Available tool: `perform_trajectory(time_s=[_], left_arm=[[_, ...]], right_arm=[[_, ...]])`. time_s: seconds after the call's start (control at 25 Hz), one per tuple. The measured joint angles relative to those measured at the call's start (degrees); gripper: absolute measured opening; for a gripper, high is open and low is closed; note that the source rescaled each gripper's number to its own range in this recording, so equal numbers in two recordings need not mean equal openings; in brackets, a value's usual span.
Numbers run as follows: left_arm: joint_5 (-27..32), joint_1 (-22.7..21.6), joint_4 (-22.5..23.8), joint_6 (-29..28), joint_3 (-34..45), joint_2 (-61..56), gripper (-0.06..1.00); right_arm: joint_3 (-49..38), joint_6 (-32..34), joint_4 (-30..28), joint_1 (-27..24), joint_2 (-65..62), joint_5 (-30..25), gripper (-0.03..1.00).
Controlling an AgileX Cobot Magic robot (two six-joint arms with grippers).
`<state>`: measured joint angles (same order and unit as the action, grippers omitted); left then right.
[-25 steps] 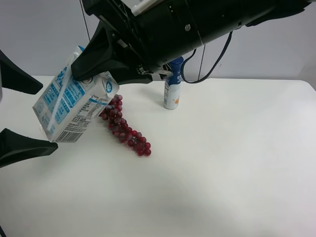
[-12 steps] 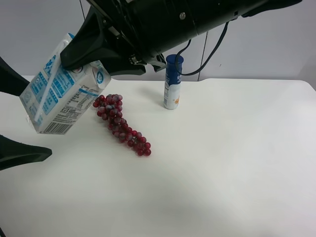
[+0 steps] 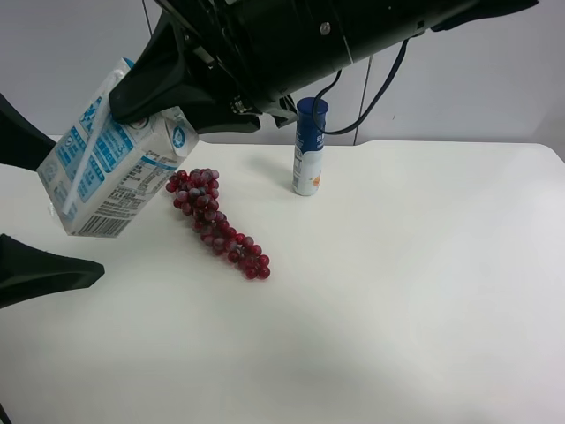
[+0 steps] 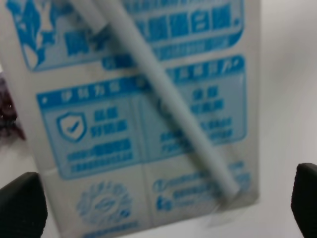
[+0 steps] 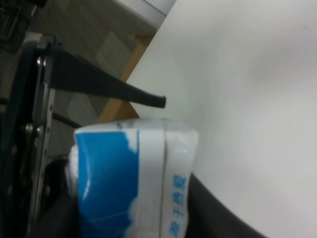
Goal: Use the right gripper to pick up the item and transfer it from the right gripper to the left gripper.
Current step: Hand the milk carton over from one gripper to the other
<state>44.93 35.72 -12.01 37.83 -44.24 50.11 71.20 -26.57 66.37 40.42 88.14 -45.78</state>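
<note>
**A:** Where is the carton, and what do your two grippers have?

**B:** Your right gripper [image 3: 168, 119] is clamped on the top end of the milk carton [image 3: 115, 172]. The carton hangs tilted from it, clear of the surface [image 3: 424, 291]. Your left gripper [image 3: 75, 212] is spread wide and holds nothing. The carton's lower end sits in the gap between its two fingers, and I see no contact on either side.

**A:** What has just changed?

**B:** Over the last second you have carried the carton away from the grapes [image 3: 216, 221] and deeper into the left gripper's opening. In the last half second it has barely moved, while the lower left finger has crept in a little beneath it.

**A:** And what does that mean for the handover?

**B:** I judge that the approach is nearly finished. The left wrist view is filled by the printed face with its straw [image 4: 163, 94], framed by both fingertips. Your next step is closing the left gripper on the carton's body. Let go with the right only once that grip looks firm. The bottle [image 3: 309, 150] stands well behind the right gripper, out of the way.
</note>
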Motion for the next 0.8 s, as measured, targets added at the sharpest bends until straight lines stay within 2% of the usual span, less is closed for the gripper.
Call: perform_trajectory(time_s=[0.44,0.8], left_arm=[[-6.5,0.0,-2.3,0.0,-0.1,5.3,1.0],[-8.0,0.0,-2.6,0.0,-0.1,5.3,1.0]], right_arm=[[0.0,0.0,0.0,0.0,0.0,0.5,0.0],[0.0,0.0,-0.4,0.0,0.0,0.5,0.0]])
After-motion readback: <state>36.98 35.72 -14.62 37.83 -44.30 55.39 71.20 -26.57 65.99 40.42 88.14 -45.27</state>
